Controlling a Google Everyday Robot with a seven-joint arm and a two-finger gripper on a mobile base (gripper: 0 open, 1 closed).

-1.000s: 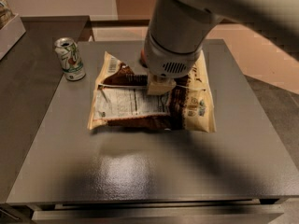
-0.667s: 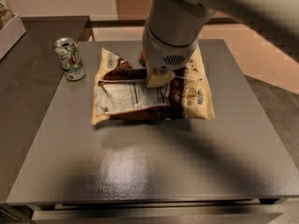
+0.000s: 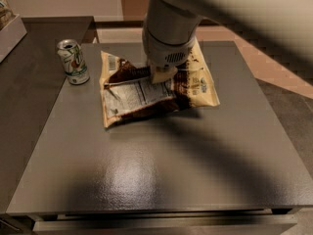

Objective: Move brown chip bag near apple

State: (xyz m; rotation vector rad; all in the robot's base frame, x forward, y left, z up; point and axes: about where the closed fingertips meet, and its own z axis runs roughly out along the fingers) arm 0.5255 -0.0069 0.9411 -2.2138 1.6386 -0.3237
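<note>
Pincer (image 3: pixel 164 75) first: I see it down on the middle of the brown chip bag (image 3: pixel 137 94), its pale tip pressed into the top face just beyond the white label panel. It looks clamped on the bag, though the thick grey wrist of the arm (image 3: pixel 171 28) covers most of it from my view.

Nearest me is the bare front of the dark grey table (image 3: pixel 161 175), with a dull shine and the arm's broad shadow across it. Further in, the bag sits on the far half of the table, a little left of centre. It is skewed, and its near edge seems lifted, with a dark shadow under it. Its cream end with the logo points right.

Left of the bag, near but apart from it, a green-and-white drink can (image 3: pixel 73 61) stands upright by the table's far left corner. Beyond that, a second dark counter (image 3: pixel 24 82) carries a pale box (image 3: pixel 10 31) at the far left edge.
</note>
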